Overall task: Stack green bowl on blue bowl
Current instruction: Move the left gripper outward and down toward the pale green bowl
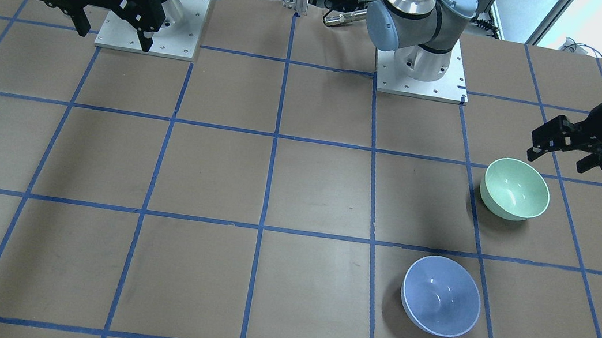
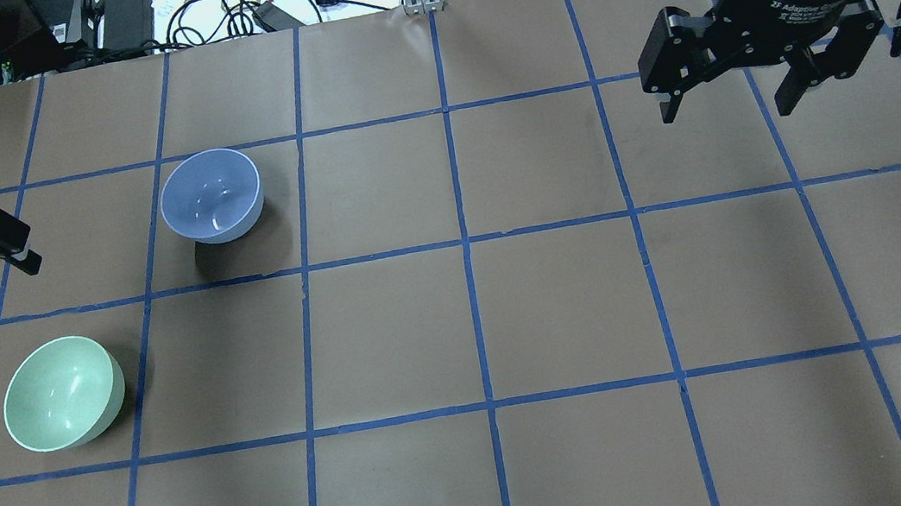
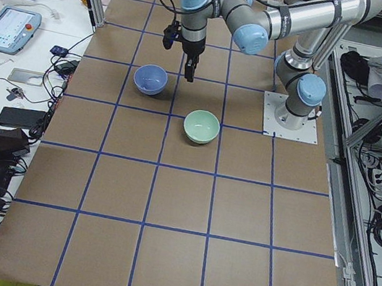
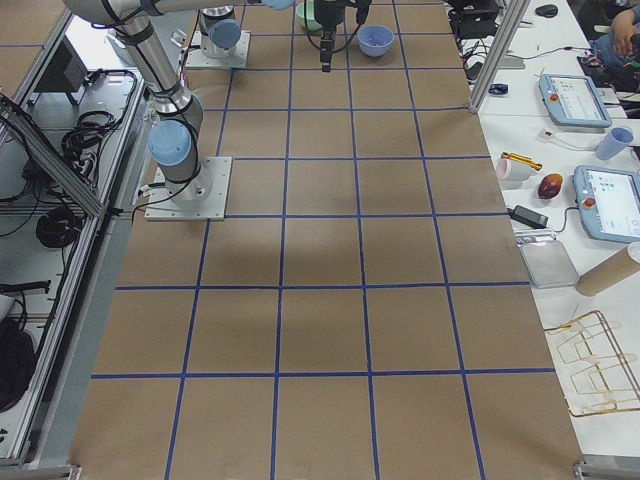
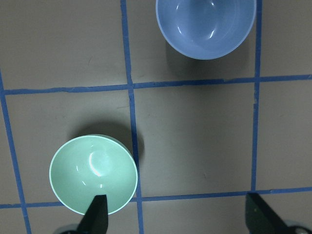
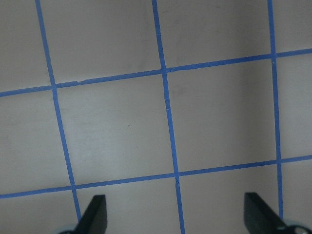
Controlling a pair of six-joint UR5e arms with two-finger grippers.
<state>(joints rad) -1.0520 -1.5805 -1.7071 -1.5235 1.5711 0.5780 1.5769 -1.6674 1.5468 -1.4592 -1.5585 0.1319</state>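
While left gripper (image 5: 174, 207) and right gripper (image 2: 725, 110) hold fingers spread, glossy round green bowl (image 2: 62, 393), blue bowl (image 2: 211, 196), apart

In the overhead view, white lettering on the black body of the right tool (image 2: 726, 110) reads "2F Adaptive G…", and the rest of the word is cut off. A smaller line beneath it is too small to read. The teach pendants (image 4: 609, 201) beside the counter (image 4: 320, 250) show screen graphics, but nothing on them is legible.
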